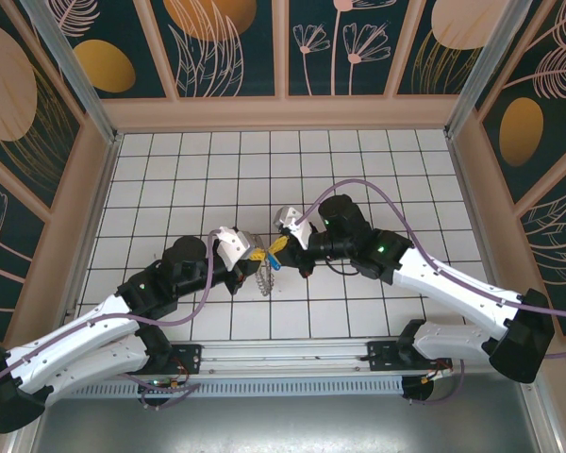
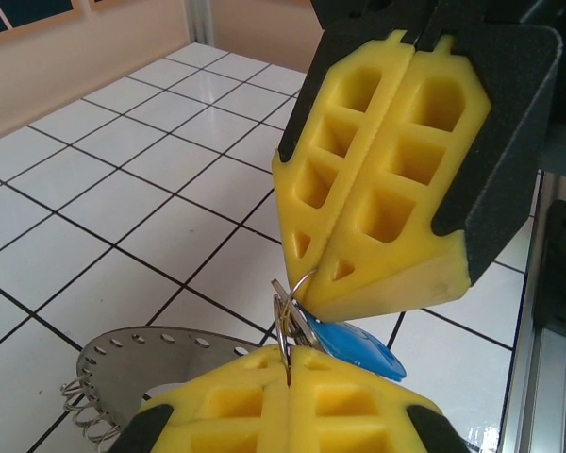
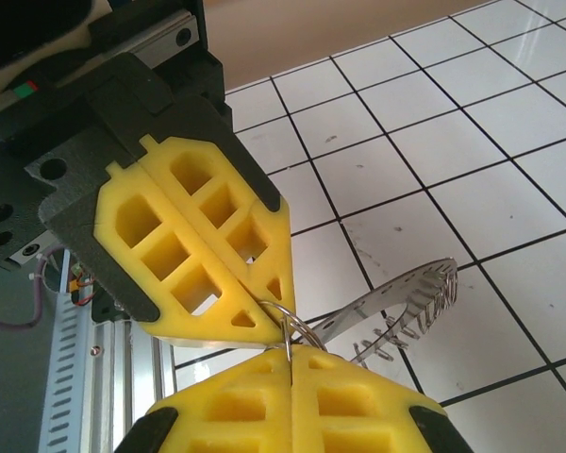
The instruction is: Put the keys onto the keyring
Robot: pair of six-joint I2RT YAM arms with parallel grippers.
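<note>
Meeting tip to tip, left gripper (image 1: 253,253) and right gripper (image 1: 283,245) fingers both pinch one wire loop (image 3: 285,305); keyring (image 3: 406,288) hangs slanting down toward the floor; key (image 2: 358,347) juts sideways, blue head outward.

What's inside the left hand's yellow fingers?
A thin wire loop pokes out of the shut left hand, with the blue key right beside it. How far they go in is hidden by the yellow fingers.
</note>
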